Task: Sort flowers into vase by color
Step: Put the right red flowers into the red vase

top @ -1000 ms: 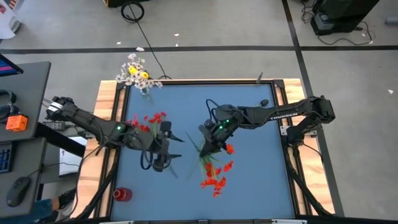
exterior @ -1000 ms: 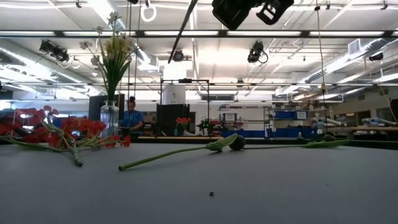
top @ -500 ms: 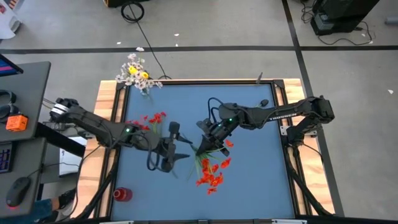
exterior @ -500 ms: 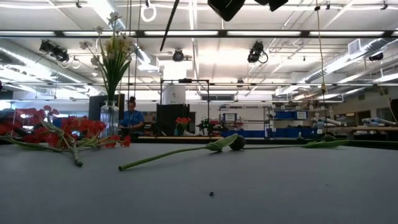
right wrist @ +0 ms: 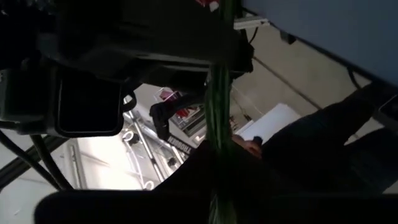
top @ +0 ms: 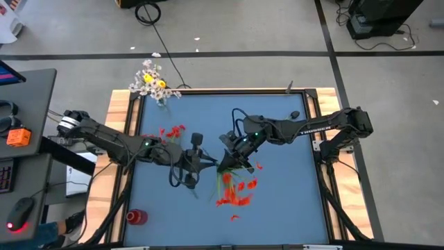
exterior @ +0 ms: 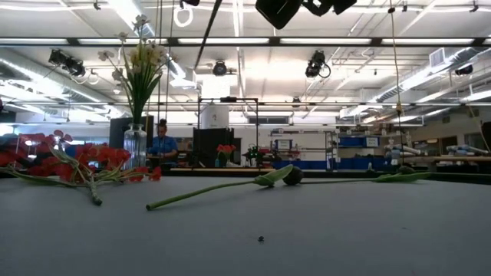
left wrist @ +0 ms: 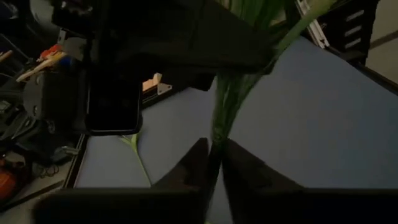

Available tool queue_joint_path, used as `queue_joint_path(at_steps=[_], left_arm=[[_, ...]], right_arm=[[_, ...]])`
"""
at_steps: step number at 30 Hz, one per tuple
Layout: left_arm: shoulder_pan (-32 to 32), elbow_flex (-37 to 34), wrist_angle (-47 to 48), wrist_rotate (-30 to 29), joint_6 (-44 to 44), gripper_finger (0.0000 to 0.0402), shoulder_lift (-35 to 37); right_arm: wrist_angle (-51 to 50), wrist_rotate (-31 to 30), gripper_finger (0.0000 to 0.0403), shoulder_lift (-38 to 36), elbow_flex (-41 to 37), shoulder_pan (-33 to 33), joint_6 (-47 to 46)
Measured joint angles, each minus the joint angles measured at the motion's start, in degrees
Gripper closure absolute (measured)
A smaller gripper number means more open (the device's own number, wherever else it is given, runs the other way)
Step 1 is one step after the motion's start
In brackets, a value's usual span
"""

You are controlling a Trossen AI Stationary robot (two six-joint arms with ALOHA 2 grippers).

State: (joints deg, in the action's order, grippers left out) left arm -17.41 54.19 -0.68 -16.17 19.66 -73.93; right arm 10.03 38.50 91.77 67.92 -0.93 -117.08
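Observation:
A bunch of red flowers [top: 234,193] on green stems is held near the table's middle, between both grippers. My left gripper [top: 206,164] is closing on the stems' free ends. My right gripper [top: 223,165] is just to its right, shut on the same stems [right wrist: 219,106]. The red blossoms spread toward the near edge. I cannot tell whether they touch the table. A glass vase [exterior: 135,146] with white and yellow flowers [top: 154,82] stands at the far left corner. My left gripper has the green stems at their free end [left wrist: 217,138] between its two fingers. The stems run on from there past my right gripper. It comes at them from the table's left. My right gripper has the stems [right wrist: 217,146] between its fingers, farther along toward the blossoms. The fingers themselves hide the place of contact. It comes slanting down from the table's right.
Loose red sprigs [top: 170,132] lie flat at the left [exterior: 54,157]. A green stem with a dark bud [exterior: 222,192] lies mid-table, and another stem [exterior: 383,177] lies to its right. A small red thing [top: 137,217] sits at the near left corner.
My left gripper has travelled toward the table's right, up to my right gripper, and now has the stem ends between its fingers. My right gripper has shifted a little toward the left. The red bunch has swung with it.

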Motion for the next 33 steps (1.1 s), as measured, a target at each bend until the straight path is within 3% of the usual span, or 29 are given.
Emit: queue_joint_path(at_steps=[2,11,22,28,33], left_arm=[[-0.06,-0.04,0.79,0.16,-0.34,0.0387,0.00],[0.00,-0.24,2.85,-0.08,-8.26,0.0397,0.15],[-0.65,-13.26,-18.39,3.36,-13.98,0.0400,2.01],[-0.88,-17.75,-21.06,5.47,-14.14,0.0400,5.21],[-0.98,-19.61,-21.20,6.69,-14.57,0.0400,8.37]], right_arm=[[-0.64,-0.04,0.0341,0.00,0.00,0.06,1.47],[1.18,-3.00,0.0307,-0.40,-0.07,0.38,12.44],[0.65,-2.90,0.0302,-6.76,-0.28,1.12,16.76],[-2.06,-0.98,0.0302,-11.34,0.17,0.68,21.44],[-0.26,-3.96,0.0302,-16.34,0.08,1.81,27.25]])
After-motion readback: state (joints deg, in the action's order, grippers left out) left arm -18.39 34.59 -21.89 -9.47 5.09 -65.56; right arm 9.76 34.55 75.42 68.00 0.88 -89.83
